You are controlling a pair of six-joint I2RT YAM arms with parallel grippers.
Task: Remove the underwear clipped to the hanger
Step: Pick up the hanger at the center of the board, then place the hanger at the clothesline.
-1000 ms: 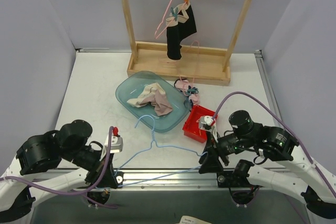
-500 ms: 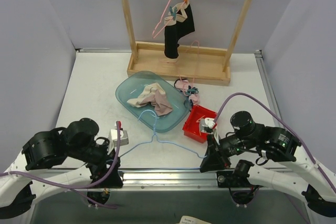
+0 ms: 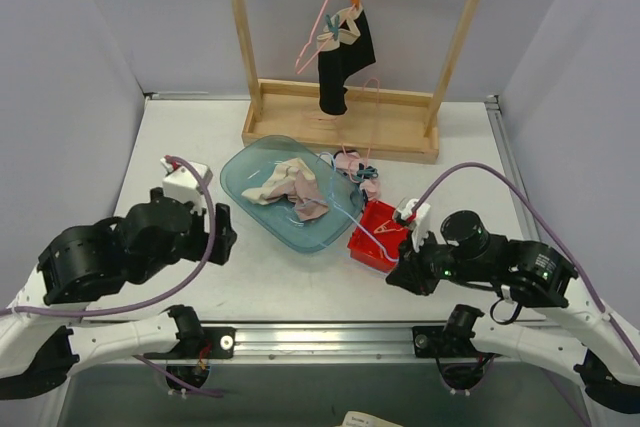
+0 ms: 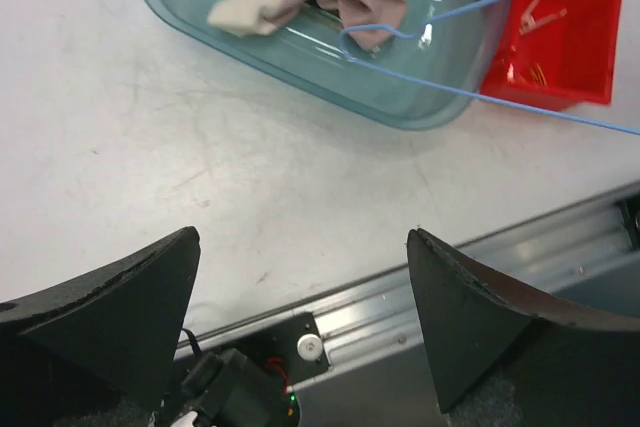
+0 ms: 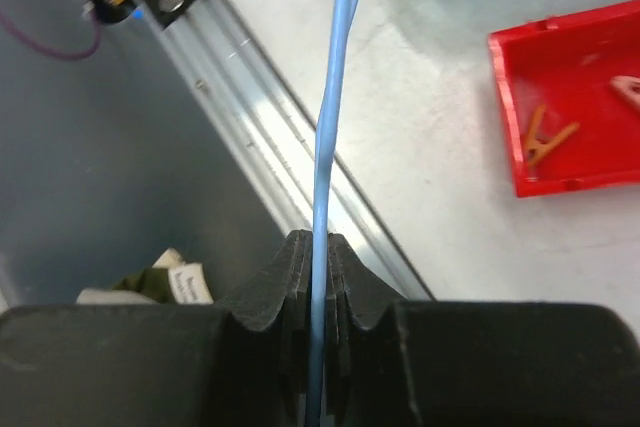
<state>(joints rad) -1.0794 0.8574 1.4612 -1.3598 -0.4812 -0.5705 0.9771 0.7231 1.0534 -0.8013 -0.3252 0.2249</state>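
The black underwear (image 3: pixel 343 62) hangs clipped to the pink hanger (image 3: pixel 320 19) on the wooden rack (image 3: pixel 340 137). The pale underwear (image 3: pixel 292 187) lies in the teal basin (image 3: pixel 235 172). The right gripper (image 5: pixel 318 247) is clamped on the bare blue hanger (image 5: pixel 333 97); the left gripper (image 4: pixel 300 277) stands wide apart, empty. Recommended: hold the clamp firm and swing the wire clear of the basin and red tray (image 3: pixel 360 250). No writing is legible.

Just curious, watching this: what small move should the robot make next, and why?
Probably the right claw sets the bare blue hanger aside: it pinches only wire, the left claw is open and empty, and black underwear hangs clipped on the pink hanger.
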